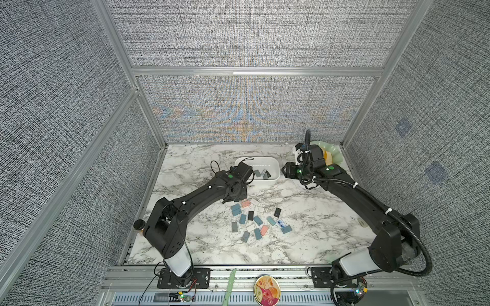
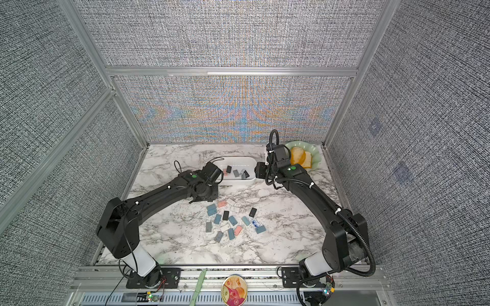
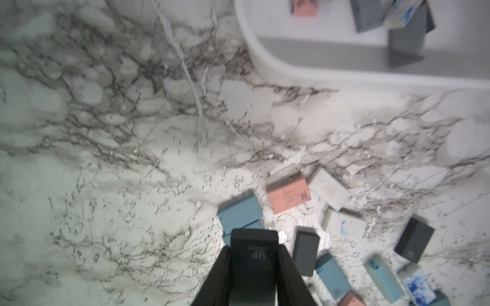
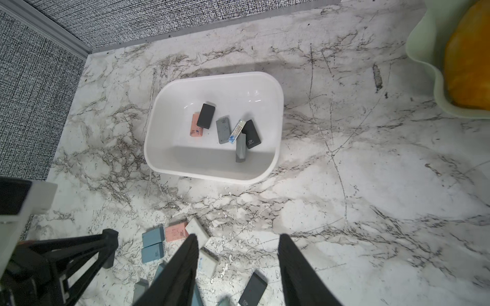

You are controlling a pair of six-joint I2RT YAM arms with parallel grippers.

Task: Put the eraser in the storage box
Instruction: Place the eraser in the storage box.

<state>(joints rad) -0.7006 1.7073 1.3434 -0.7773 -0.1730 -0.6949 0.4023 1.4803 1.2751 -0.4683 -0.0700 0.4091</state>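
My left gripper (image 3: 254, 247) is shut on a black eraser (image 3: 254, 254) marked 4B, held between its two fingers above the marble table. It hangs by the far-left edge of the pile of loose erasers (image 1: 253, 220); in a top view the left gripper (image 1: 225, 200) shows under its wrist. The white storage box (image 4: 159, 148) stands behind the pile, apart from the held eraser, and also shows in both top views (image 1: 275, 173) (image 2: 250, 180) and in the left wrist view (image 3: 265, 53). Several erasers lie in it. My right gripper (image 4: 238, 238) is open and empty, right of the box (image 1: 285, 169).
A pale green scalloped dish (image 1: 335, 153) with an orange object stands in the back right corner. A black cap (image 1: 138, 224) sits at the table's left edge. A round tin (image 1: 267, 290) and a green stick (image 1: 230, 284) lie on the front rail. Grey walls enclose the table.
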